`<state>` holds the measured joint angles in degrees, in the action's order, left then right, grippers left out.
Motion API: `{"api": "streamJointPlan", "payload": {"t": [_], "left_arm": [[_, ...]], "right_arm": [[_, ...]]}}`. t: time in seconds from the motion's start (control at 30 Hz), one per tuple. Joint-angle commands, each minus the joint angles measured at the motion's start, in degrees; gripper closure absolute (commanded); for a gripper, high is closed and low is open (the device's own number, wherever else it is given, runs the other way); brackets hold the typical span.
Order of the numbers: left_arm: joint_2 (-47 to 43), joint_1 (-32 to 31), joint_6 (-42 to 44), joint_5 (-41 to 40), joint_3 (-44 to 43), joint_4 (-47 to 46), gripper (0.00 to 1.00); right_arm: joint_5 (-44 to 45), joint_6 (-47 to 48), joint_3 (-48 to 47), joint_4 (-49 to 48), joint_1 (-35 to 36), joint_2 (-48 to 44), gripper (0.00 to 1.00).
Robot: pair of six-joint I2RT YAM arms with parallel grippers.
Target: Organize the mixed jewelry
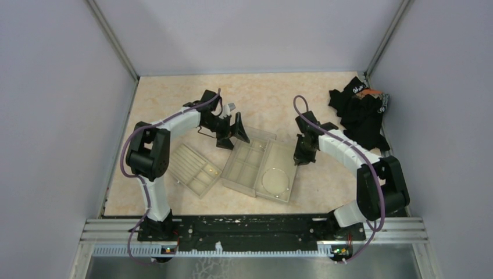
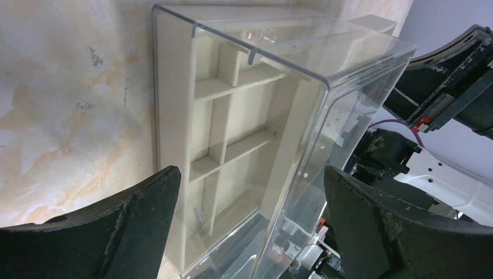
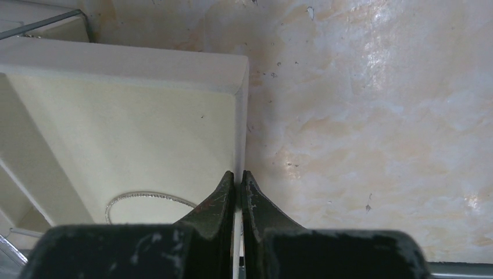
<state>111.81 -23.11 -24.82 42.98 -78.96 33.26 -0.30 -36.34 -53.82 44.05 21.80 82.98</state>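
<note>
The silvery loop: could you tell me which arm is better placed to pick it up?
Probably right: the right fingers pinch the tray wall beside the loop; the left fingers, open, face the divided compartments.

The table (image 1: 174,99) is a pale, marbled beige surface. A large compartmented tray (image 1: 247,165) with a clear lid lies just below the left gripper (image 1: 232,138) and touches the right gripper (image 1: 302,156), and a smaller tray (image 1: 195,167) lies just beside it on the left gripper's near-left. A black cloth heap (image 1: 360,113) lies beyond and to the right of the right gripper, well apart from both trays.
</note>
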Motion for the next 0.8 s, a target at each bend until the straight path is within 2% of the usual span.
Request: {"api": "streamJointPlan", "payload": {"t": [0.0,0.5,0.77], "left_arm": [[-1.4,-0.4,-0.3,1.4,1.5,-1.4,0.01],[-3.2,-1.8,-2.2,1.8,2.8,-3.4,0.01],[-3.4,-2.6,-3.4,1.0,3.1,-3.9,0.01]], "right_arm": [[-2.4,-1.5,-2.6,-1.6,1.1,-1.5,1.00],[-5.4,-5.9,-5.8,-1.9,1.8,2.0,1.00],[-7.7,-11.5,-9.7,-6.9,7.0,6.8,1.00]]}}
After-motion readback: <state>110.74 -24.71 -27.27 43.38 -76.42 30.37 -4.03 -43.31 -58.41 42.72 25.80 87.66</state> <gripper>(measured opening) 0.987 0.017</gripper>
